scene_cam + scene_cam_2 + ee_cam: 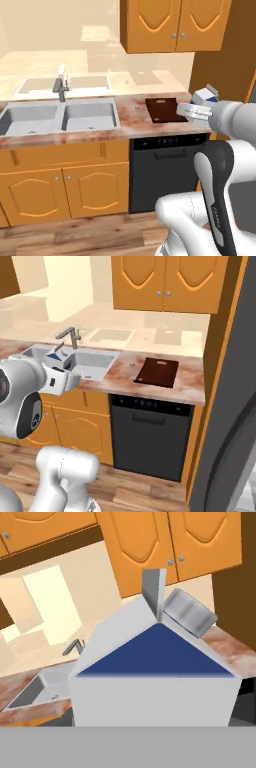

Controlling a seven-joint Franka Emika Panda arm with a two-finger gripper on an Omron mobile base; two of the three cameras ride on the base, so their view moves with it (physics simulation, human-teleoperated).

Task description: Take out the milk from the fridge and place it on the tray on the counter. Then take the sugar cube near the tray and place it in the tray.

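At the left of the counter (135, 125) sits a steel double sink (60, 117) with a grey tap (61, 89) at its far edge. Right of the sink, on the mottled stone, lies the dark brown tray (161, 109), flat and bare on top. Below it a black dishwasher (165, 170) is set between orange cabinet doors, and an upper cabinet (175, 25) hangs on the wall above.

Just right of the tray, in the left base view, the gripper (197, 111) hangs out in front of the counter with the milk (206, 95) in it. The carton is clear of the counter and not on the tray. In the hand view the milk (155, 677) sits close in front of the camera, its blue gable, top fin and grey cap showing. The jaws are clamped on the milk, held apart by its width.

In the right base view the tray (156, 372) lies right of the sink (80, 363), and the grey fridge (230, 406) edge stands at the far right. The sugar cube is too small to pick out.
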